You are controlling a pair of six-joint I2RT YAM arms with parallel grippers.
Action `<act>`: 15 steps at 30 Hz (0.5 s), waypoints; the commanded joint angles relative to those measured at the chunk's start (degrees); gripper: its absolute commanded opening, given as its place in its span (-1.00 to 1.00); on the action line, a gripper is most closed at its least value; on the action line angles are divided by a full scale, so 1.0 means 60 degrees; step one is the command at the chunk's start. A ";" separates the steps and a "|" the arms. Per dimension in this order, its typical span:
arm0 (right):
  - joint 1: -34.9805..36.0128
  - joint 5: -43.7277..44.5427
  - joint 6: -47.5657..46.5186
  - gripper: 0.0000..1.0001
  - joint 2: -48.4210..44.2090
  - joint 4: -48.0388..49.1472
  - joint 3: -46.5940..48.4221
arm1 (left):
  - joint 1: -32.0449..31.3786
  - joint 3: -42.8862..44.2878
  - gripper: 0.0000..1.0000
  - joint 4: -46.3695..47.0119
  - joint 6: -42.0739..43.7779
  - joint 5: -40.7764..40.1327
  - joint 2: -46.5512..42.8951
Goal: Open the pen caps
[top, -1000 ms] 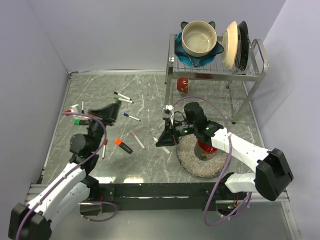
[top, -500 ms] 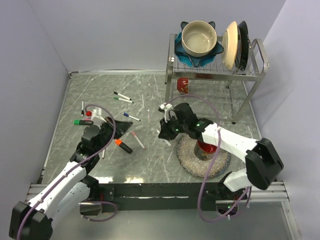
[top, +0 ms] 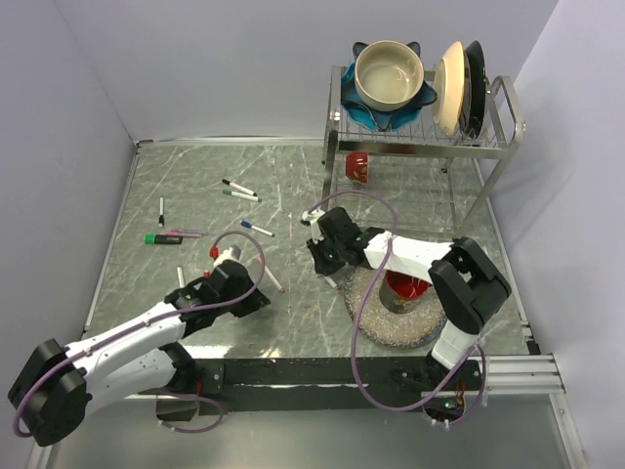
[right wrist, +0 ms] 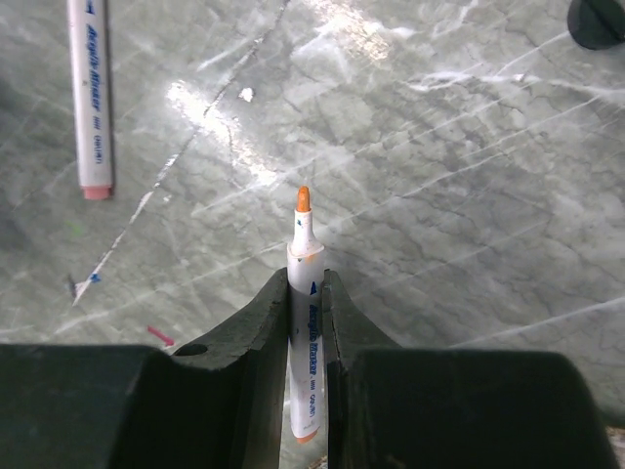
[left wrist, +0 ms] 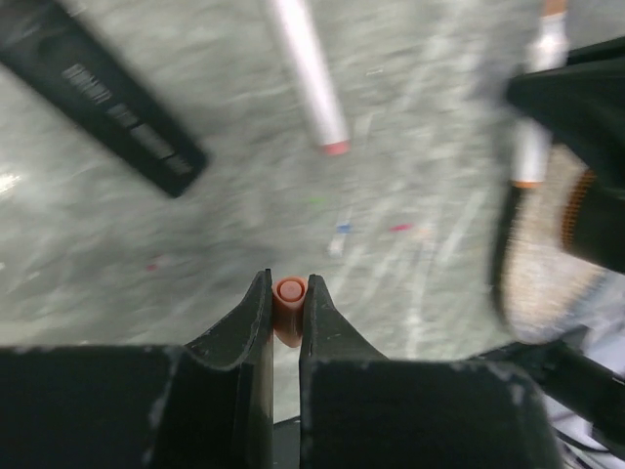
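My left gripper (top: 257, 301) (left wrist: 286, 284) is shut on a small orange pen cap (left wrist: 289, 305), held above the table with no barrel in it. A black marker barrel (left wrist: 112, 100) lies ahead to its left. My right gripper (top: 323, 262) (right wrist: 305, 280) is shut on a white marker (right wrist: 305, 357) whose bare orange tip (right wrist: 304, 199) points out past the fingers. That marker also shows in the left wrist view (left wrist: 532, 147). A white marker with a red end (top: 270, 275) (left wrist: 308, 78) lies between the grippers.
Several capped markers lie at the far left, among them a green-capped one (top: 156, 238) and a blue-capped one (top: 257, 230). A round mat (top: 376, 318) with a red cup (top: 405, 289) sits right of my right gripper. A dish rack (top: 420, 142) stands behind.
My left arm swung right and nearer, from the marker cluster to the table's middle, and now holds the orange cap. My right gripper came down beside the mat with the white marker.
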 commanded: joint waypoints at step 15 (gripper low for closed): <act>0.0137 0.0170 -0.0434 -0.67 0.0677 -0.0368 0.0792 | -0.0826 0.0689 -0.72 -0.1697 -0.0383 -0.1298 0.1779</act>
